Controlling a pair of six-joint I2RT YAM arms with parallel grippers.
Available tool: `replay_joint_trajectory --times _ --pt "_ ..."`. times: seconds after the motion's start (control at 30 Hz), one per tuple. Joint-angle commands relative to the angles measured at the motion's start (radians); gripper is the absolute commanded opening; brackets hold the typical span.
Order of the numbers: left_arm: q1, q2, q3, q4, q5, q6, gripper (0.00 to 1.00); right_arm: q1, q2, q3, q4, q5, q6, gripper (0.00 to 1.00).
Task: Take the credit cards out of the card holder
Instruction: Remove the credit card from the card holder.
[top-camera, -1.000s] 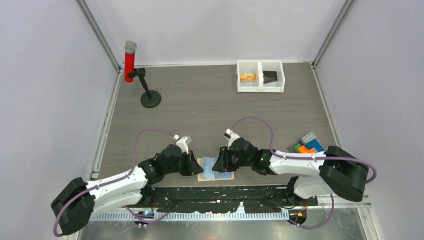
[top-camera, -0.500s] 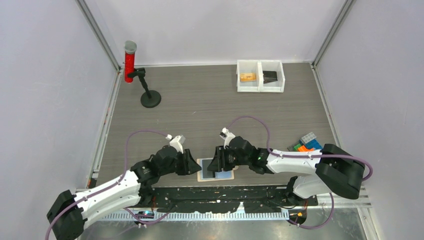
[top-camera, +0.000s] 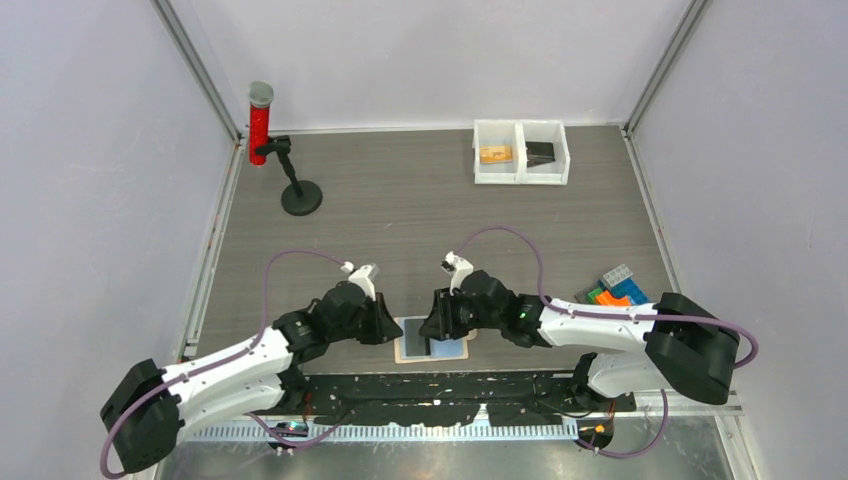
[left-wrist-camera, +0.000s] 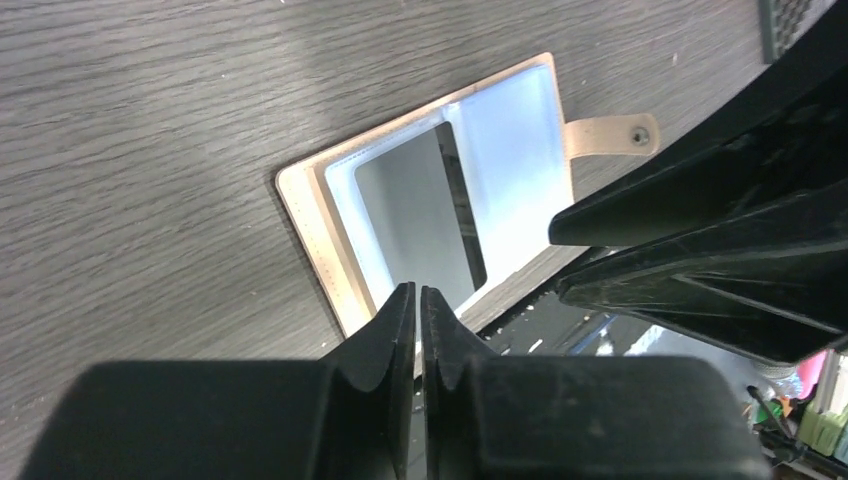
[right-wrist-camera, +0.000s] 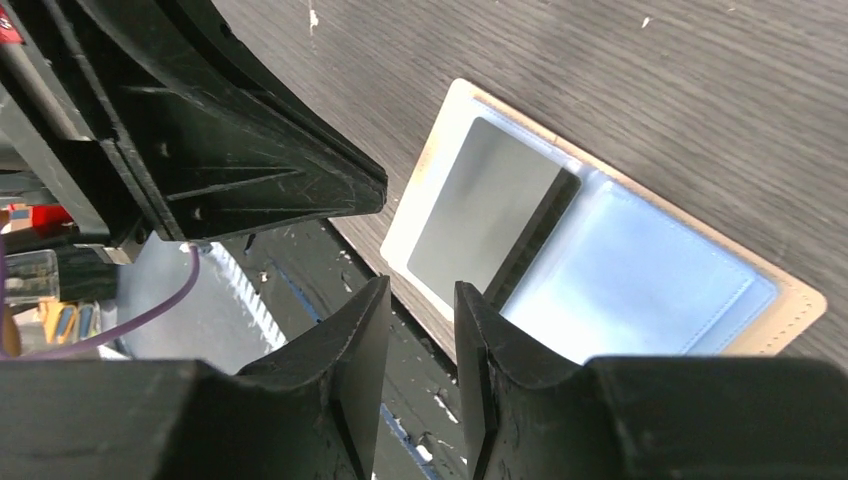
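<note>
The card holder (top-camera: 455, 349) lies open on the table by the front edge, tan rim, grey-blue pockets, snap tab (left-wrist-camera: 610, 135). One dark grey credit card (left-wrist-camera: 415, 225) lies on its left half; it also shows in the right wrist view (right-wrist-camera: 480, 215). I cannot tell if it sits in the pocket or on top. My left gripper (left-wrist-camera: 418, 292) is shut and empty, its tips just above the holder's near left edge. My right gripper (right-wrist-camera: 420, 290) is slightly open and empty, over the card holder, at the card. The two grippers face each other closely over the holder (right-wrist-camera: 790, 300).
A white two-compartment bin (top-camera: 520, 152) at the back holds an orange-tan block (top-camera: 494, 154) and a dark object (top-camera: 541, 152). A red cylinder (top-camera: 261, 122) on a black stand (top-camera: 300, 197) is at the back left. Coloured blocks (top-camera: 612, 288) lie right. A black rail runs along the front edge.
The left arm swung its elbow out and back. Both grippers stayed over the holder, and the dark card on its left half now shows between them.
</note>
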Motion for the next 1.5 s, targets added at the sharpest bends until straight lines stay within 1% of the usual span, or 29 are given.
replay_joint_trajectory --times 0.0,0.07,0.17,0.3,0.53,0.7,0.93,1.33,1.47 --pt "-0.001 0.088 0.023 0.141 0.036 0.022 0.04 -0.003 -0.021 0.038 -0.009 0.065 -0.049 0.36" --pt "-0.001 0.124 0.021 0.152 0.045 0.018 0.00 -0.011 -0.008 0.038 -0.009 0.070 -0.053 0.35" --pt "-0.001 0.154 0.007 0.194 0.044 0.017 0.00 -0.018 0.006 0.036 -0.010 0.074 -0.054 0.34" --pt "-0.001 0.167 -0.015 0.170 -0.001 0.024 0.00 -0.024 0.042 0.036 -0.002 0.070 -0.048 0.34" --pt "-0.001 0.159 -0.056 0.163 -0.020 0.017 0.00 -0.027 0.109 0.046 0.024 0.062 -0.028 0.34" --pt "-0.001 0.149 -0.109 0.221 -0.017 -0.008 0.00 -0.028 0.136 0.056 0.030 0.049 -0.017 0.35" --pt "-0.001 0.148 -0.112 0.218 -0.012 -0.008 0.00 -0.027 0.139 0.045 0.038 0.058 0.000 0.35" --pt "-0.002 0.121 -0.135 0.215 -0.015 -0.015 0.00 -0.027 0.213 0.047 0.066 0.043 0.012 0.35" --pt "-0.001 0.117 -0.141 0.219 -0.017 -0.018 0.00 -0.028 0.223 0.035 0.099 0.023 0.023 0.35"
